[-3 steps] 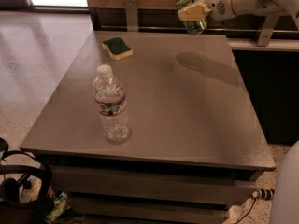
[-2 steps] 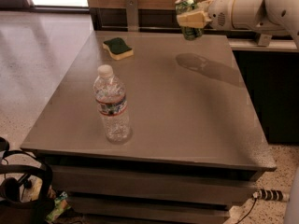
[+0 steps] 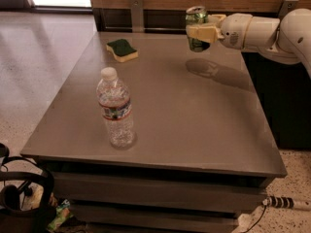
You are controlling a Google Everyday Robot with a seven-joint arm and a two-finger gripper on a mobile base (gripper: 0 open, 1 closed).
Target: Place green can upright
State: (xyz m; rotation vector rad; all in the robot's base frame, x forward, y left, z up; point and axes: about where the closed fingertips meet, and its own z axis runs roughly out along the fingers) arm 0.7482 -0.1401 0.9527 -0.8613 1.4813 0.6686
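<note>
- A water bottle [image 3: 115, 109] stands at the table's [image 3: 194, 125] 7 o'clock and a sponge [image 3: 122, 49] lies at 11 o'clock, both well apart from the can.
- The gripper [image 3: 197, 32], at 1 o'clock, is clamped around the green can [image 3: 196, 17], holding it off the surface.
- The can's long axis is near vertical, silver end up.

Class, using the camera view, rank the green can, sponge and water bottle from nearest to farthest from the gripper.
1. Green can, held in the gripper over the table's far right.
2. Sponge, far left.
3. Water bottle, front left.
</note>
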